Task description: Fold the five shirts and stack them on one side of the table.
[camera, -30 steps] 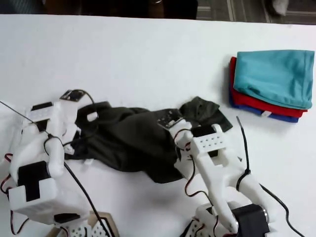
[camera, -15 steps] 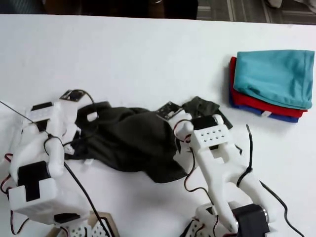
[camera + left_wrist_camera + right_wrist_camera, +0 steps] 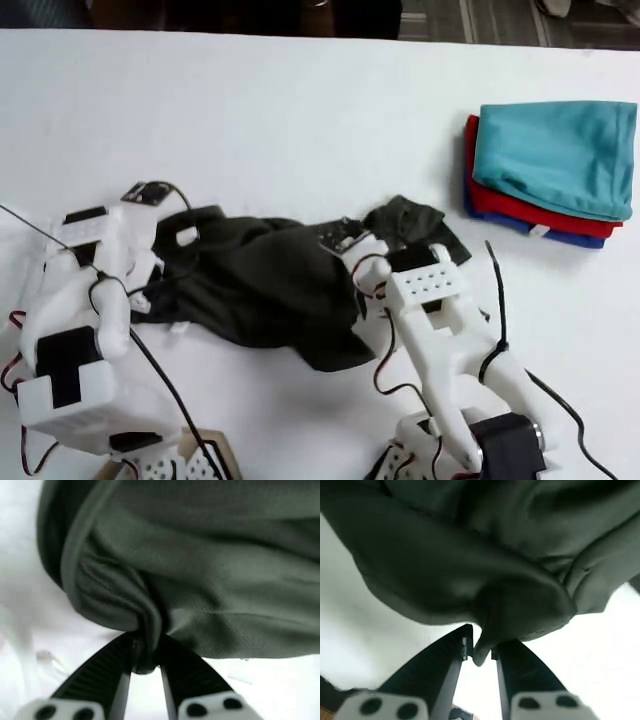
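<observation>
Shirt (image 3: 255, 285), dark and crumpled, lies on the table (image 3: 300, 120), its right end close to the stack (image 3: 550, 165). Left gripper (image 3: 145, 655) pinches its side far from the stack. Right gripper (image 3: 481, 650) pinches the side nearer the stack.

Table (image 3: 300, 120) looks open beyond dark shirt (image 3: 260, 285); folded stack (image 3: 550, 165) occupies right side.

The left arm (image 3: 75, 300) sits low at the near left, wrist bent inward. The left gripper (image 3: 146, 647) has both fingers pinched tight on a fold of the dark shirt (image 3: 200, 580). The right arm (image 3: 450, 350) slants forward from the near edge. The right gripper (image 3: 482, 647) nips another fold between its close-set fingers.
</observation>
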